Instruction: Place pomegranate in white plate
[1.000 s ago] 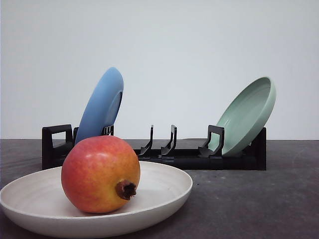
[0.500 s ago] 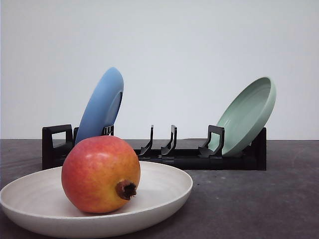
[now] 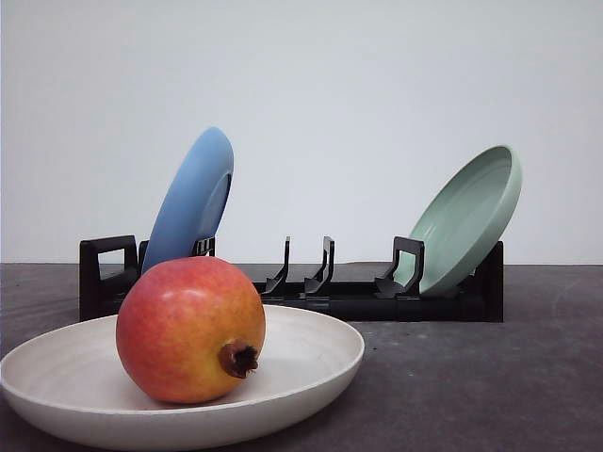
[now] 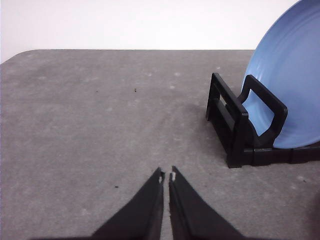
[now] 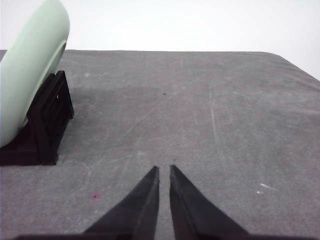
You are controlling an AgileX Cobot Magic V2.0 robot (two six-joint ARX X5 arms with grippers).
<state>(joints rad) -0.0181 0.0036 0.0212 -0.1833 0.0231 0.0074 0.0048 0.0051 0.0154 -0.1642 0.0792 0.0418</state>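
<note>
Now you have the pomegranate [image 3: 189, 329] resting in the white plate [image 3: 311, 363], crown toward the camera. Behind it stands your black rack [image 3: 349, 299]: blue plate [image 3: 192, 199] upright at its left end, pale green plate [image 3: 468, 216] leaning at its right. Left gripper [image 4: 166, 176] and right gripper [image 5: 164, 169] both have fingers together over bare grey table [image 5: 210, 120], holding nothing.

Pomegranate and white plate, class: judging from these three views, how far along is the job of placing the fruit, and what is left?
Done: the pomegranate sits in the white plate, resting on its own with its crown facing the camera. In hand: nothing. The left gripper and the right gripper are both shut, empty and over bare table. Left: nothing visible, so the task looks complete.
</note>
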